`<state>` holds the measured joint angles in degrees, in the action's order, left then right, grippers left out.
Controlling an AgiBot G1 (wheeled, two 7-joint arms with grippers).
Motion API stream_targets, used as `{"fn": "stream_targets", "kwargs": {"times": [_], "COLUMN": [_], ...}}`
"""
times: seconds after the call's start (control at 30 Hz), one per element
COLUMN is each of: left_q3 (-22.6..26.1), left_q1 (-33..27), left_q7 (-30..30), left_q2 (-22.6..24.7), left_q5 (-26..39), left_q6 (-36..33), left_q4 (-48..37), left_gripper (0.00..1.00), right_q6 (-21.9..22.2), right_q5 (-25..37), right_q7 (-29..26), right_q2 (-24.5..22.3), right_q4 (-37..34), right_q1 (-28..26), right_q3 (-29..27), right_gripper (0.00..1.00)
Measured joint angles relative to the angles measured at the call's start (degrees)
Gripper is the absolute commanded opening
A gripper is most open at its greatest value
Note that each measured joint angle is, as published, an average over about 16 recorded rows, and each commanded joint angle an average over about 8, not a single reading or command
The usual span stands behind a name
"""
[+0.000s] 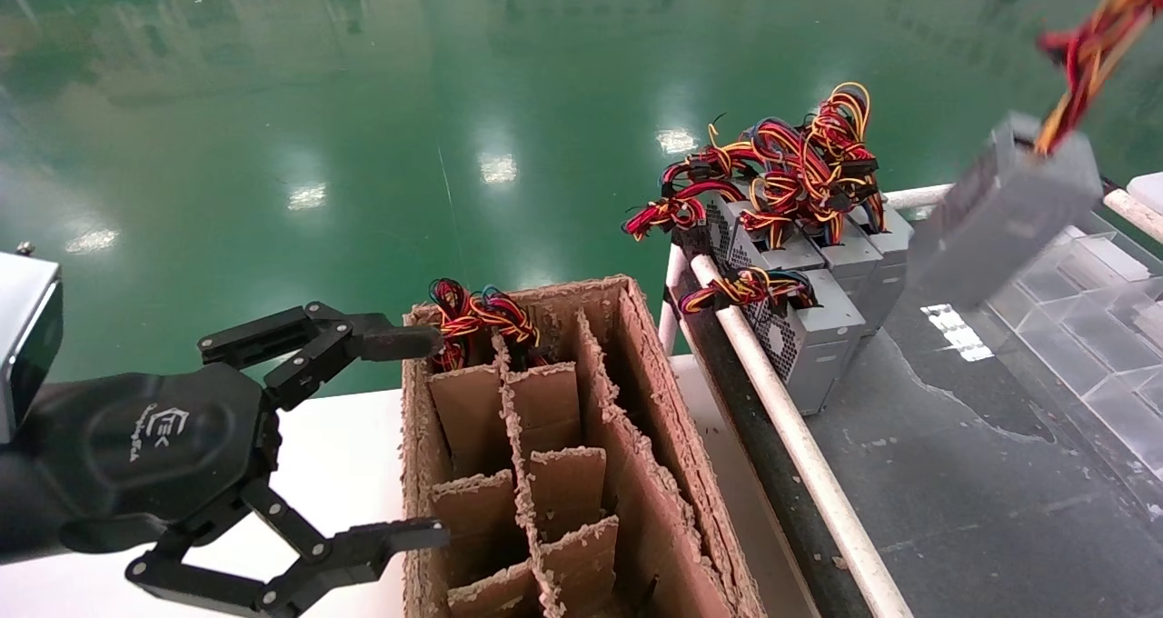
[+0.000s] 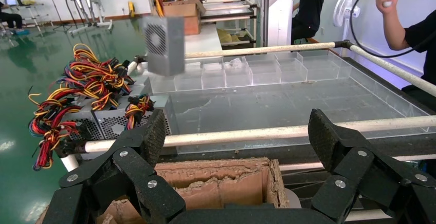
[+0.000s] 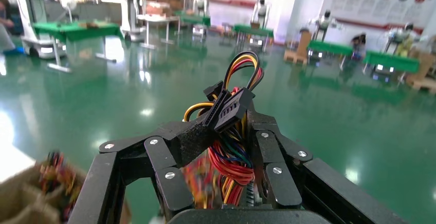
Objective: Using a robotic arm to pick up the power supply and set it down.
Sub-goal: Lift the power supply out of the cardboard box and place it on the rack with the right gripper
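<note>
A grey power supply [image 1: 1004, 214] hangs tilted in the air at the upper right, over the dark work surface. It dangles by its red, yellow and black wire bundle [image 1: 1090, 41]. In the left wrist view the same power supply [image 2: 163, 44] hangs above the clear bins. My right gripper [image 3: 234, 131] is shut on that wire bundle [image 3: 231, 157], with a black plug [image 3: 229, 108] sticking out past the fingers. The power supply itself is hidden in the right wrist view. My left gripper [image 1: 409, 441] stands open beside the cardboard box [image 1: 677, 473], holding nothing, and the left gripper [image 2: 239, 131] looks over the box rim.
Several more power supplies [image 1: 809, 273] with wire bundles stand grouped at the dark surface's far left corner. A white rail [image 1: 800, 436] edges that surface [image 1: 954, 473]. The cardboard box has dividers, with wires [image 1: 477, 318] in its far cell. Clear bins [image 1: 1090, 327] lie right. A person [image 2: 411, 29] stands beyond.
</note>
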<state>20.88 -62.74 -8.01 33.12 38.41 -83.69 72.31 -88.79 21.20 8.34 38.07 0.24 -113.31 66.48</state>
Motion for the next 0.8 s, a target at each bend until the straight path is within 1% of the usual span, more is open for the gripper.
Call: {"fn": "stream_targets", "kwargs": {"times": [0.17,0.3,0.53,0.8], "left_q3": [0.0,0.0,0.0,0.0], "left_q1": [0.0,0.0,0.0,0.0], "left_q7": [0.0,0.0,0.0,0.0], "left_q2": [0.0,0.0,0.0,0.0], "left_q5": [0.0,0.0,0.0,0.0], "left_q6": [0.0,0.0,0.0,0.0], "left_q4": [0.0,0.0,0.0,0.0], "left_gripper": [1.0,1.0,1.0,1.0], "right_q6": [-1.0,-0.4,3.0,7.1], "right_q5": [0.0,-0.2,-0.6,-0.4], "right_q7": [-0.5,-0.4,0.5,1.5], "right_q2": [-1.9,-2.0,0.4,4.0], "right_q4": [1.7,3.5,6.0,7.6], "right_q1": [3.7,6.9,11.0,12.5], "right_q3": [0.1,0.1,0.0,0.1], "right_gripper": [0.0,0.0,0.0,0.0]}}
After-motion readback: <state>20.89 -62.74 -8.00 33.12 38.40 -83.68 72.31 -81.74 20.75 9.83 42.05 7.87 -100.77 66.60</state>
